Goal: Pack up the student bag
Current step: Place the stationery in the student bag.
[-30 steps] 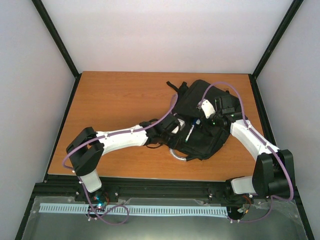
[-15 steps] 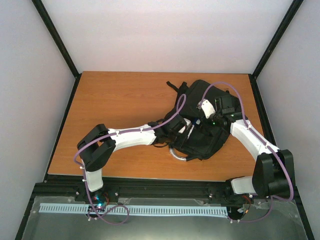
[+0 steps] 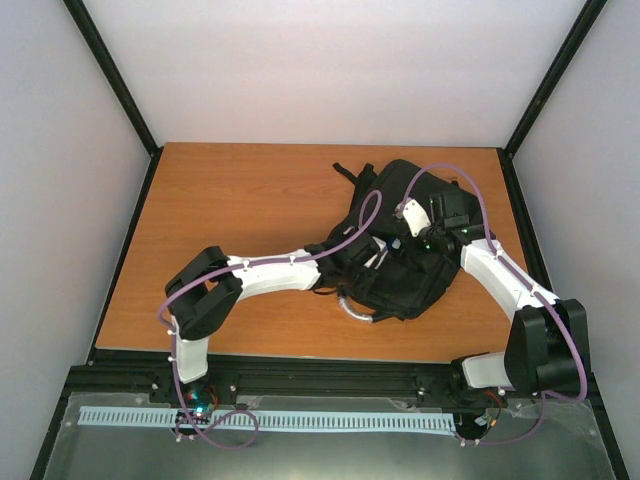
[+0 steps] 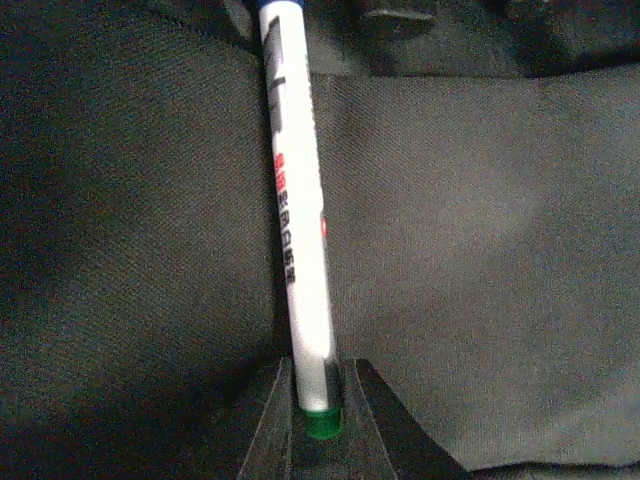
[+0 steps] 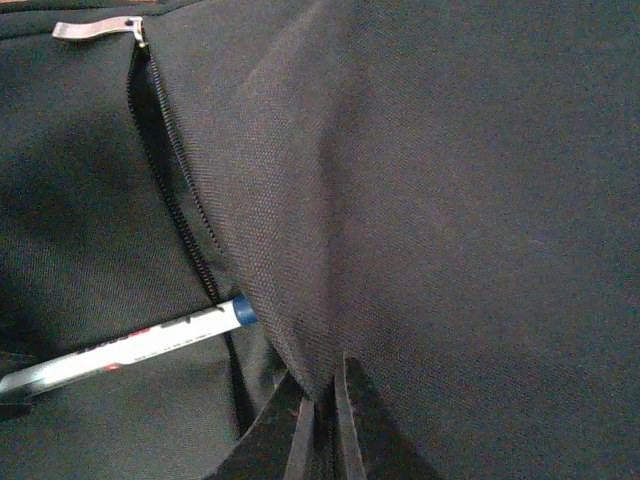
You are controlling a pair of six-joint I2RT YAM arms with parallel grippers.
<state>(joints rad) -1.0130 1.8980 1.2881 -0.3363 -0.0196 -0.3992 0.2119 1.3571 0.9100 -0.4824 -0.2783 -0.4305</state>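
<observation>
Bag (image 3: 400, 288) lies on worktop (image 3: 230, 200), right half. Your right claw (image 5: 322, 400) clenched on fold of bag fabric, beside zip (image 5: 175, 180). Your left claw (image 4: 320, 400) grasps marker (image 4: 297, 230) by green end; blue end under that fold.

We see the bag (image 4: 480, 250) as black woven cloth, matt, with a slightly coarse weave. The marker (image 4: 300, 250) looks like smooth glossy white plastic with printed lettering. We read the zip pull (image 5: 95, 30) as shiny bare metal. The table (image 3: 240, 200) top: smooth orange-brown wood look, low sheen. The left arm (image 3: 270, 275) shell: smooth white plastic.
</observation>
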